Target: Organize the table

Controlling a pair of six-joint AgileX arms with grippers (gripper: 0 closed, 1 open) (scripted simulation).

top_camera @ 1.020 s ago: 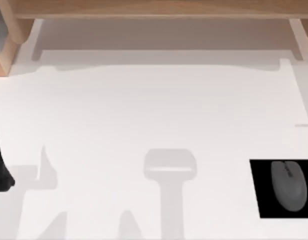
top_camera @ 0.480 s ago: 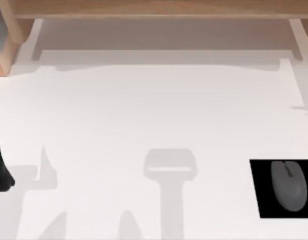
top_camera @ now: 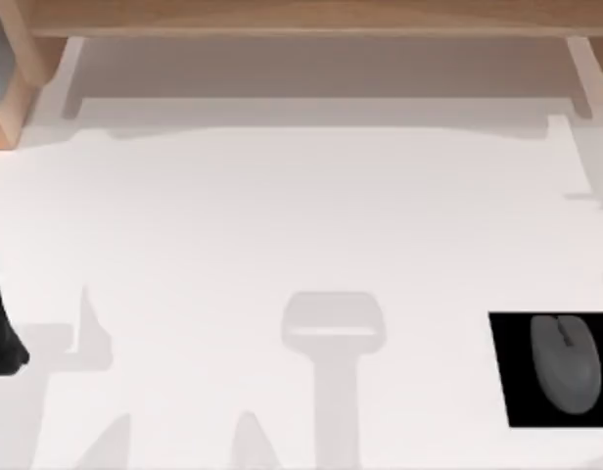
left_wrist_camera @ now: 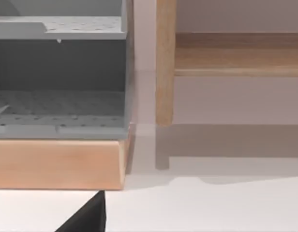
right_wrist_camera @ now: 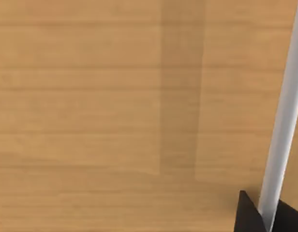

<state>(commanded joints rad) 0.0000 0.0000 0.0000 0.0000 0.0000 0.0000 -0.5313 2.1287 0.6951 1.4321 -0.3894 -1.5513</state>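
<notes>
Left gripper (top_camera: 0, 338) at table (top_camera: 282, 225) left edge.

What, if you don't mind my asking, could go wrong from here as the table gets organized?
1. The grey mouse lies on the black mouse pad at the table's right edge, so a careless nudge could push either of them off.
2. The left arm sits at the left edge, far from the mouse, so reaching across would likely be awkward.
3. In the left wrist view a grey shelf unit on a wooden base stands close by, and a swing there might hit it.
</notes>
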